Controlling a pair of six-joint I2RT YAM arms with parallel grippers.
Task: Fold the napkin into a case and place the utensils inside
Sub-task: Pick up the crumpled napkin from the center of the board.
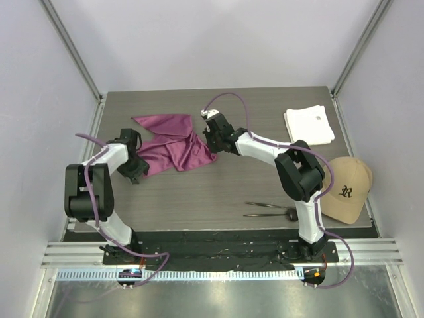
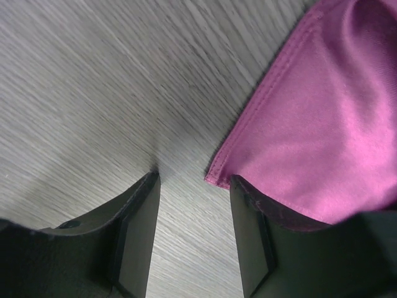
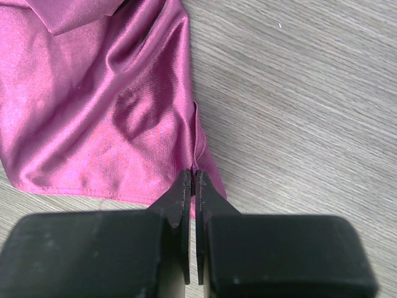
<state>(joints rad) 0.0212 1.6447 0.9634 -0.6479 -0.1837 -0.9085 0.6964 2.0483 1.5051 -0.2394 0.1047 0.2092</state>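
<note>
The magenta-purple napkin (image 1: 173,146) lies crumpled on the table's back left part, with one flap folded over. My right gripper (image 1: 211,146) is shut on the napkin's right corner (image 3: 197,162), pinching a fold of cloth between its tips. My left gripper (image 1: 139,171) is open at the napkin's left corner (image 2: 218,176); one finger (image 2: 251,217) rests on the cloth's edge, the other on bare table, the corner's tip between them. The two dark utensils (image 1: 268,209) lie side by side near the front right, the spoon's black head (image 1: 290,214) to the right.
A folded white cloth (image 1: 309,124) with a small tag lies at the back right. A tan cap (image 1: 346,189) sits at the right edge beside the utensils. The table (image 1: 218,192) is grey wood grain, with white walls around.
</note>
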